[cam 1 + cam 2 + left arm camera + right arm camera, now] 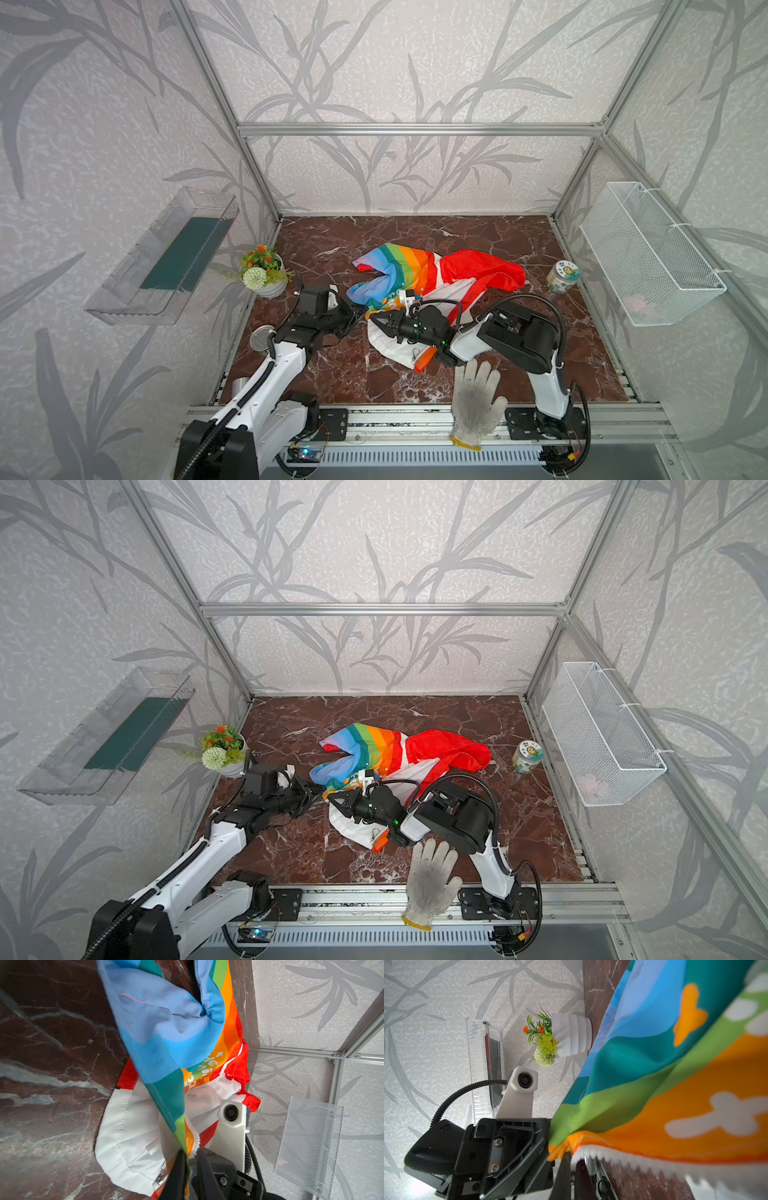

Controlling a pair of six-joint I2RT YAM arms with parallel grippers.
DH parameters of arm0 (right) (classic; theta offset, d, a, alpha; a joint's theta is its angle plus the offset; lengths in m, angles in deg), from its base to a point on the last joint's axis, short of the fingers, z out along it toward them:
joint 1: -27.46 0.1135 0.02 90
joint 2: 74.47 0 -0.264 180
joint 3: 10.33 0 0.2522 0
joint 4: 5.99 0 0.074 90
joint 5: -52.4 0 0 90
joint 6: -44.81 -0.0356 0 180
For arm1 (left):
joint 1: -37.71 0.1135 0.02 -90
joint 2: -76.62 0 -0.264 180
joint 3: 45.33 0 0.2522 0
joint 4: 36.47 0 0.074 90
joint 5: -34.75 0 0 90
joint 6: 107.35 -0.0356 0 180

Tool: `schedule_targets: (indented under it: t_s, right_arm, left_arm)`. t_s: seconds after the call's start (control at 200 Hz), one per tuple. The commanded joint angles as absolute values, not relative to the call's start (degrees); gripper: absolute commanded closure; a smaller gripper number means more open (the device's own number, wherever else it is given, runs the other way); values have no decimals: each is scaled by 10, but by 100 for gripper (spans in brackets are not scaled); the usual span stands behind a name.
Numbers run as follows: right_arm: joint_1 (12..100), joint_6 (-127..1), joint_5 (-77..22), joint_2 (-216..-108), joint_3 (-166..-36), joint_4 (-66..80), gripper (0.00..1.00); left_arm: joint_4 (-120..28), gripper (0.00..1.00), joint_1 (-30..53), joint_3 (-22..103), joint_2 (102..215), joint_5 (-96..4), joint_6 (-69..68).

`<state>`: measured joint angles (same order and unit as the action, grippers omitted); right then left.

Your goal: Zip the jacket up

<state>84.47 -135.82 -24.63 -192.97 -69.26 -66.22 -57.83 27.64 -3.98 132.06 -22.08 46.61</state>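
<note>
Jacket point(419, 270) lies crumpled mid-table point(332, 378), red hood to the right, w/ its near rainbow edge held up between the 2 grippers, which meet tip to tip. Left gripper point(188, 1159) is pinched nearly closed on the green-orange hem corner. Right gripper point(572, 1164) is clamped tight on the white zipper teeth just beside it; the ring pull point(414, 353) lies on the white panel nearer the front, apart from both

Leaf-print walls point(395, 62), red marble tabletop point(332, 374) (white veins).
</note>
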Motion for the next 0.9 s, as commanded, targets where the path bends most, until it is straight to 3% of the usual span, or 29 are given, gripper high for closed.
schedule_targets:
  t_s: [0.0,0.275,0.895]
  right_arm:
    - [847,-1358,-251,-1938,-694,-688,100]
    - [842,-1354,-247,-1934,-697,-685,100]
    - [837,-1359,-237,-1946,-720,-696,100]
  left_arm:
    - [-566,76,276,-48,1308,-216,471]
    - [-566,71,276,-52,1302,-217,471]
    - [-567,71,276,-56,1301,-217,470]
